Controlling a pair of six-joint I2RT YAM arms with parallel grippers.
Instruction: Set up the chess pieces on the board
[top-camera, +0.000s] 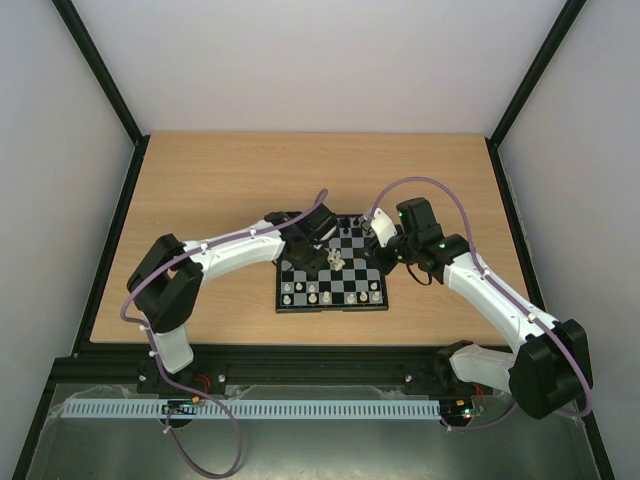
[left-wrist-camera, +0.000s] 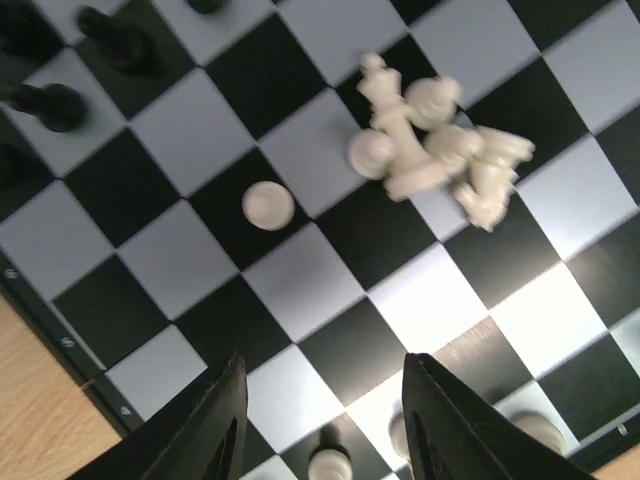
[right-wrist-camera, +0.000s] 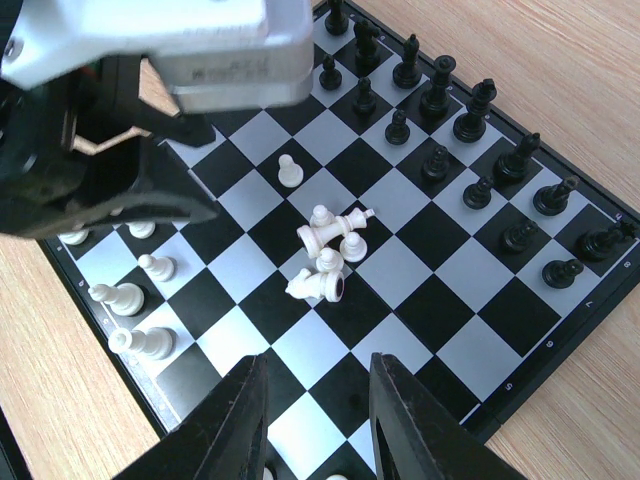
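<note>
The board (top-camera: 345, 298) lies mid-table. A heap of cream-white pieces (top-camera: 337, 260) lies tumbled at its middle; it also shows in the left wrist view (left-wrist-camera: 435, 150) and the right wrist view (right-wrist-camera: 330, 250). One white pawn (left-wrist-camera: 268, 204) stands alone beside the heap. Black pieces (right-wrist-camera: 470, 160) stand in rows along the far side. Several white pieces (top-camera: 320, 291) stand along the near edge. My left gripper (left-wrist-camera: 325, 400) hovers open and empty over the board. My right gripper (right-wrist-camera: 318, 400) is open and empty above the board's right part.
The wooden table (top-camera: 220, 190) is bounded by a black frame and white walls. The left arm (top-camera: 230, 250) reaches in from the left and its wrist fills the upper left of the right wrist view (right-wrist-camera: 150, 60). The right arm (top-camera: 490, 290) comes in from the right.
</note>
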